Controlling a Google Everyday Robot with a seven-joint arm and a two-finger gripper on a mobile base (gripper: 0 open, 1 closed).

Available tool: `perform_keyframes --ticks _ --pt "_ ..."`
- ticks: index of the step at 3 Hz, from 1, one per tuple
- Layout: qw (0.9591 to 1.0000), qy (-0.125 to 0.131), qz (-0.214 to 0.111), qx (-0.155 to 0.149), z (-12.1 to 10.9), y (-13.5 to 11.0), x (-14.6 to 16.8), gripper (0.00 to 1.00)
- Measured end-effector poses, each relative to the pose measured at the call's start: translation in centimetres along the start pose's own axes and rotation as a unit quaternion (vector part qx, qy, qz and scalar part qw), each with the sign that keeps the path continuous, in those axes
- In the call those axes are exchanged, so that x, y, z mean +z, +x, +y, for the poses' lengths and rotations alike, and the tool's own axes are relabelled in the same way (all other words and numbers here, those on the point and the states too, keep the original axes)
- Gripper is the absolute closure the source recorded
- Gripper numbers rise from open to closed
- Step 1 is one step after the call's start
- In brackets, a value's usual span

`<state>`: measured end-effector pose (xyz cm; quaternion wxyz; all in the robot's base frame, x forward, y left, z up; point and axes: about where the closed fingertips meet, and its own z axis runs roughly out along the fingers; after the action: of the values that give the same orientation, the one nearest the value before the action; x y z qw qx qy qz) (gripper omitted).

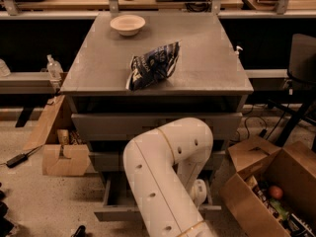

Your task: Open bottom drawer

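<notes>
The grey cabinet (197, 63) has three drawer fronts. The bottom drawer (114, 212) stands pulled out toward me, and its plain grey tray interior (116, 191) shows at the left. Its knob is hidden behind my white arm (163, 172), which bends down in front of the cabinet's middle. My gripper (198, 193) is low at the bottom drawer, mostly hidden behind the arm. The top drawer front (98, 125) and middle drawer front (103, 161) are shut.
A white bowl (127, 24) and a dark chip bag (153, 65) lie on the cabinet top. Open cardboard boxes (276, 191) with items stand on the floor at the right. Cardboard pieces (59, 157) sit at the left. A dark chair (301, 58) is at the far right.
</notes>
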<state>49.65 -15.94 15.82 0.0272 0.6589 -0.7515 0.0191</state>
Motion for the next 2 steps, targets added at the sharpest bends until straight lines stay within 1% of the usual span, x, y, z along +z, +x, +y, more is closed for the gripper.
perform_keyframes --ticks 2 --pt "1.0000 0.000 0.000 0.000 0.00 0.00 0.00 1.00"
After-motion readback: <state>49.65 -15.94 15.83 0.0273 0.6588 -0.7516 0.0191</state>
